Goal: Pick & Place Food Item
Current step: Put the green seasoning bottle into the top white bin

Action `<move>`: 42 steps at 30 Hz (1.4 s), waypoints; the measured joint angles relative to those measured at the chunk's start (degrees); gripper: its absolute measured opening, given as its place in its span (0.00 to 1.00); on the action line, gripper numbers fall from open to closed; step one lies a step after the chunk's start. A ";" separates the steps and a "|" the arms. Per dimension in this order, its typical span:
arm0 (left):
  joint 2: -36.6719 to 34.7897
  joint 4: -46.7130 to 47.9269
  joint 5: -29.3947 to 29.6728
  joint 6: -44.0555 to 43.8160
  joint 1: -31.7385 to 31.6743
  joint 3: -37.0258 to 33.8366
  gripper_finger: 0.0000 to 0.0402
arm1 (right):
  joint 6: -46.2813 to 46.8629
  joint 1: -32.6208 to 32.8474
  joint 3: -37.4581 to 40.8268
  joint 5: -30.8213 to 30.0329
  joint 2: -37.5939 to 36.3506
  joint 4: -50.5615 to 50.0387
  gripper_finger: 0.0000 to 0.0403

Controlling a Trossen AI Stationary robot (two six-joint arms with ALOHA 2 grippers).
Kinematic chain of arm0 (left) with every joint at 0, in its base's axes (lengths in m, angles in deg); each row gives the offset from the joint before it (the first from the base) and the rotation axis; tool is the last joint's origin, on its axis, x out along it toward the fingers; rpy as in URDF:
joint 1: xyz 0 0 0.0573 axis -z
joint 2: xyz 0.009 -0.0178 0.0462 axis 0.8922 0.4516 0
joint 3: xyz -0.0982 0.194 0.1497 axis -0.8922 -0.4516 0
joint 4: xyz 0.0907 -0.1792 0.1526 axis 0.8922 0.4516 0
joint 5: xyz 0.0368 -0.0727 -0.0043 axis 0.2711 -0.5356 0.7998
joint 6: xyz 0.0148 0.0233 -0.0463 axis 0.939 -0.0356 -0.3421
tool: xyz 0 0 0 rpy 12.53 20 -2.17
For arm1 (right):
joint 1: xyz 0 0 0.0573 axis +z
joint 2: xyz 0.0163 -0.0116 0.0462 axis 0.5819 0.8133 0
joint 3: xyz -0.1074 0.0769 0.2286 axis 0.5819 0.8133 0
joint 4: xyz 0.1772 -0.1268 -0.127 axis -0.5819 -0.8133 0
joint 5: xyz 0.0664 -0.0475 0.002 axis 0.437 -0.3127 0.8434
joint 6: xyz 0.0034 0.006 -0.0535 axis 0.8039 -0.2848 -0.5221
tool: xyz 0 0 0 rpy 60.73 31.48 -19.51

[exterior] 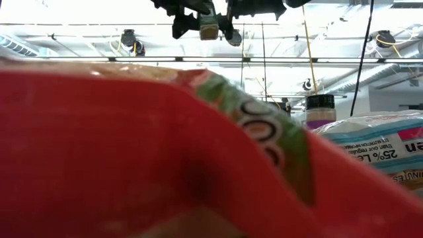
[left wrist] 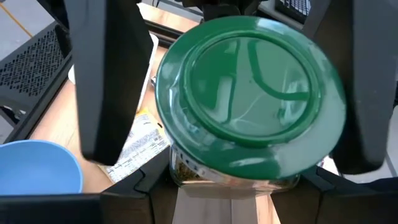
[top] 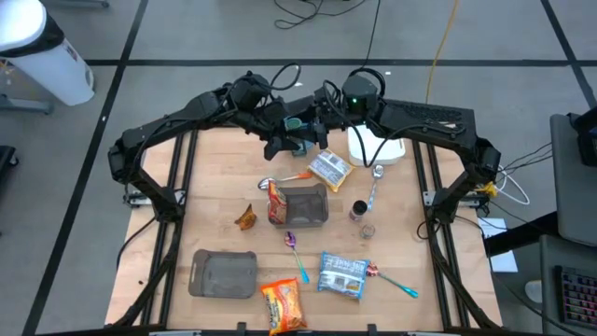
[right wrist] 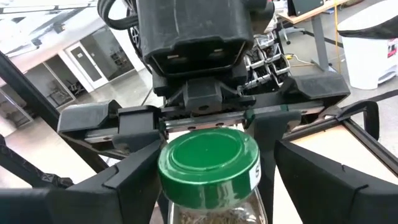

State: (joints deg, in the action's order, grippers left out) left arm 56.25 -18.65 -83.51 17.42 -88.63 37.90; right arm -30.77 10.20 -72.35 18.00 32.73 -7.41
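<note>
Hanging in mid-air above the far edge of the wooden table [top: 215,177], a green-lidded glass spice jar [left wrist: 249,93], caught between the left claw [top: 297,138] and the right claw [top: 315,126], which meet face to face. Right fingers closing on the glass body below the lid; left fingers flanking the lid, grip unclear. Rigid, smooth, likely slippery and breakable; best pinched on the body under the lid rim, squarely
</note>
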 joint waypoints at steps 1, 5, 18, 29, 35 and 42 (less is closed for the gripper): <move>0.00 0.00 0.02 0.00 0.00 0.00 0.51 | -0.02 0.00 0.00 0.00 0.00 -0.02 0.72; 0.00 0.02 0.02 -0.02 -0.02 0.00 0.51 | -0.02 0.00 0.00 0.04 0.00 -0.21 0.67; 0.00 0.05 -0.04 -0.42 -0.07 0.00 0.52 | -1.20 -0.07 0.00 -0.17 -0.02 0.35 0.49; -0.04 -0.20 -0.22 -0.34 -0.48 0.00 0.70 | -1.56 -0.38 0.02 -1.93 -0.36 0.55 0.49; -0.46 1.42 -0.55 -0.29 -2.51 2.61 0.76 | -2.63 -1.11 0.08 -2.44 -1.63 0.42 0.49; -0.61 13.24 2.54 6.37 -6.72 15.10 0.77 | -3.54 -4.41 0.09 -2.45 -5.20 -0.17 0.49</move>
State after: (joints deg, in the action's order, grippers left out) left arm 55.63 -5.41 -80.96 23.79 -95.35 53.01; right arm -34.31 5.78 -72.26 15.55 27.53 -7.58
